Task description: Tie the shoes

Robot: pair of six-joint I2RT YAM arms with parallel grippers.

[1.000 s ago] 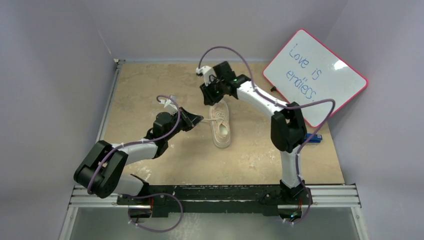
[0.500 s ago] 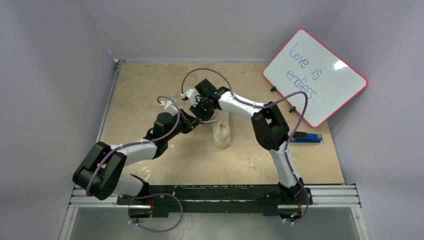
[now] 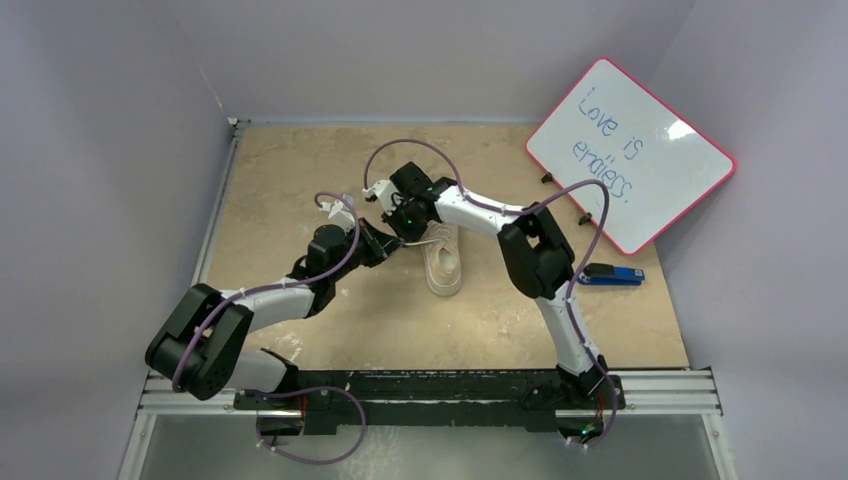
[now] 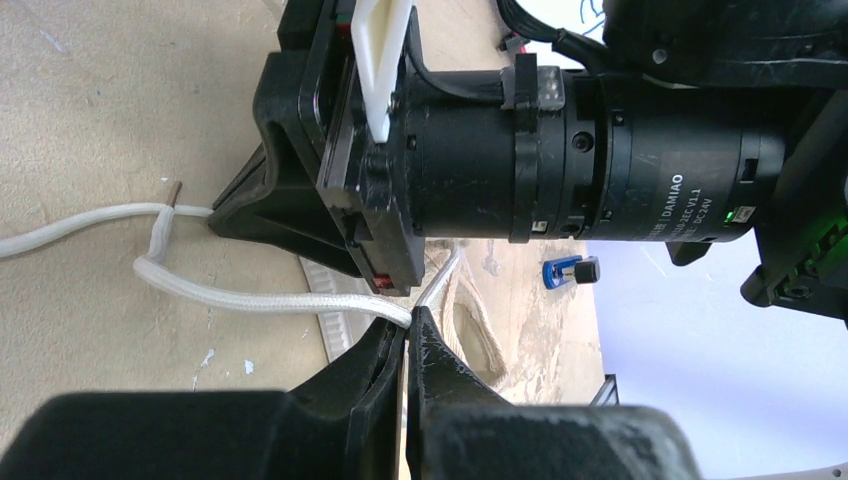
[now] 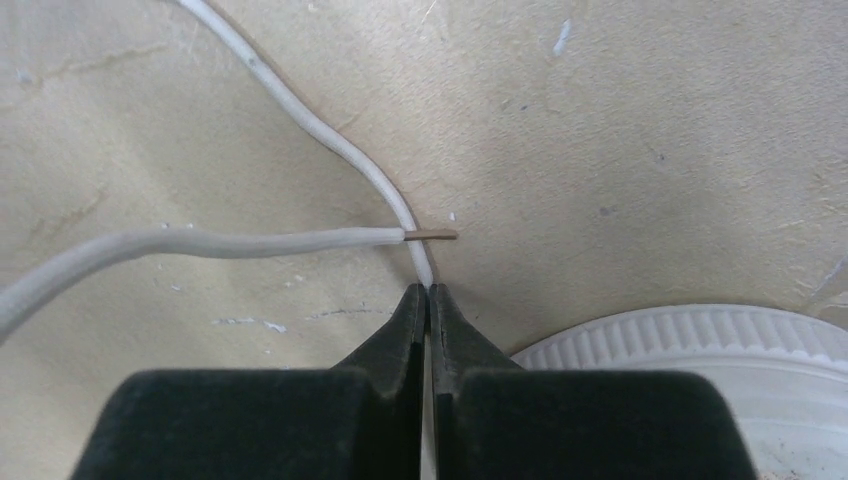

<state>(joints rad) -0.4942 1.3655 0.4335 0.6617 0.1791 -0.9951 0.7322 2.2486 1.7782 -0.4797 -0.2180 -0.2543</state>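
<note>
The cream sneaker point(image 3: 443, 262) lies mid-table, toe toward the far side; its ribbed sole rim shows in the right wrist view point(image 5: 690, 345). My left gripper point(image 3: 392, 240) is just left of the shoe, shut on a cream lace point(image 4: 270, 297) at its tips point(image 4: 408, 325). My right gripper point(image 3: 403, 232) reaches across from the right, lower than the left one, shut on the other lace point(image 5: 330, 140) at its tips point(image 5: 428, 293). That lace crosses the first lace's brown-tipped end point(image 5: 430, 236) on the table. The right wrist body point(image 4: 560, 150) fills the left wrist view.
A pink-framed whiteboard point(image 3: 630, 150) leans at the far right. A blue-and-black stapler point(image 3: 612, 274) lies at the right, also in the left wrist view point(image 4: 568, 271). Purple walls close in the table on three sides.
One second ago my right gripper was above the shoe's toe end; it has swung left and down to the left gripper, and is still moving. The left arm shifted slightly.
</note>
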